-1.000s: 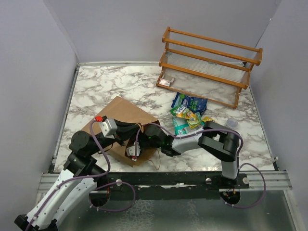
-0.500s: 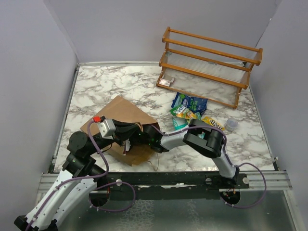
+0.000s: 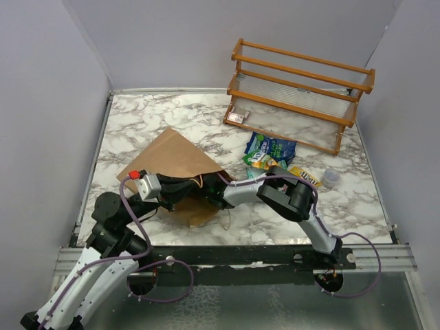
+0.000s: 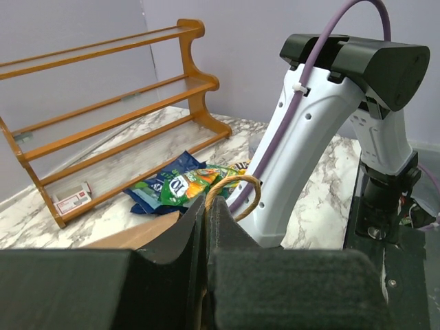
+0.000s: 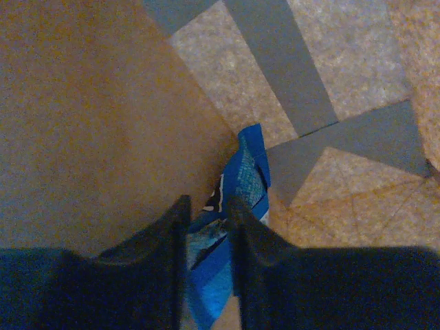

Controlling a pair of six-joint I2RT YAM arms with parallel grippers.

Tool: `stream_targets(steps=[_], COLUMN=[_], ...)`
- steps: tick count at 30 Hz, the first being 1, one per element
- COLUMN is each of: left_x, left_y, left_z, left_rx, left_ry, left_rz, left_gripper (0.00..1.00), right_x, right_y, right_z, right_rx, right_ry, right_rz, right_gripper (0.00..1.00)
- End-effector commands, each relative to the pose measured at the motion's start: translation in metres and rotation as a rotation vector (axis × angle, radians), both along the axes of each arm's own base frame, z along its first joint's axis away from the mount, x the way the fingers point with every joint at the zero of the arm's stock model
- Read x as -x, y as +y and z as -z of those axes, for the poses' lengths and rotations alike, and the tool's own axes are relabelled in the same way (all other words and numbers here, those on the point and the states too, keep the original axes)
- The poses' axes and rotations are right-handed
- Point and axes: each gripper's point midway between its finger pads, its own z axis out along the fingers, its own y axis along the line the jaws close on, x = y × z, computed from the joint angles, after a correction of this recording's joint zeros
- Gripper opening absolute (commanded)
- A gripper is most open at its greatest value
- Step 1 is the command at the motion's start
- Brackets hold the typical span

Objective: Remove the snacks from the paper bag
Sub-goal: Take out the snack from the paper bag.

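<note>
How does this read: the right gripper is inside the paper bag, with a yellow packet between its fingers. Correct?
Not quite. The packet between the right gripper's fingers is blue, not yellow, as the right wrist view shows. The rest holds: that gripper is inside the paper bag.

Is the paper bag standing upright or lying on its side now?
Lying on its side. From above, the paper bag shows its broad face, resting along the table.
</note>
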Motion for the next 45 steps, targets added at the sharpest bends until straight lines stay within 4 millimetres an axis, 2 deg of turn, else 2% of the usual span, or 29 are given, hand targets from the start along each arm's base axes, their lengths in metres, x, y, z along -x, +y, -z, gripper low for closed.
stream_targets(steps=[1, 6, 14, 20, 25, 28, 30, 34, 38, 45], left_x=[0.001, -0.005, -0.011, -0.016, -0.024, -0.029, -0.032, -0.034, -0.04, -0.018], left_y=[0.007, 0.012, 0.017, 0.019, 0.022, 0.022, 0.021, 0.019, 0.022, 0.005], left_z=[-0.005, 0.003, 0.02, 0.008, -0.006, -0.007, -0.009, -0.019, -0.032, -0.056], left_rx=[0.01, -0.005, -0.037, -0.001, 0.035, 0.034, 0.039, 0.066, 0.093, 0.128], left_ry=[-0.033, -0.031, -0.014, -0.024, -0.033, -0.027, -0.018, -0.016, -0.018, -0.083], left_rz=[-0.031, -0.081, -0.122, -0.155, -0.195, -0.209, -0.213, -0.212, -0.241, -0.084], left_gripper=[0.0, 0.0, 0.0, 0.0, 0.0, 0.0, 0.0, 0.0, 0.0, 0.0], right_x=[-0.014, -0.008, 0.016, 0.051, 0.066, 0.068, 0.067, 0.065, 0.064, 0.06], right_y=[-0.012, -0.02, -0.041, -0.058, -0.069, -0.073, -0.074, -0.074, -0.074, -0.064], right_z=[-0.013, -0.032, -0.051, -0.047, -0.05, -0.058, -0.057, -0.04, -0.037, -0.019], right_rx=[-0.018, -0.043, -0.044, -0.021, -0.026, -0.059, -0.065, -0.033, -0.033, 0.045], right_ry=[0.004, 0.009, 0.032, 0.1, 0.131, 0.17, 0.193, 0.226, 0.244, 0.282], right_rz=[0.083, 0.08, 0.018, -0.101, -0.14, -0.112, -0.095, -0.069, -0.051, -0.051], right_gripper=[0.18, 0.07, 0.05, 0.04, 0.02, 0.02, 0.02, 0.02, 0.02, 0.01])
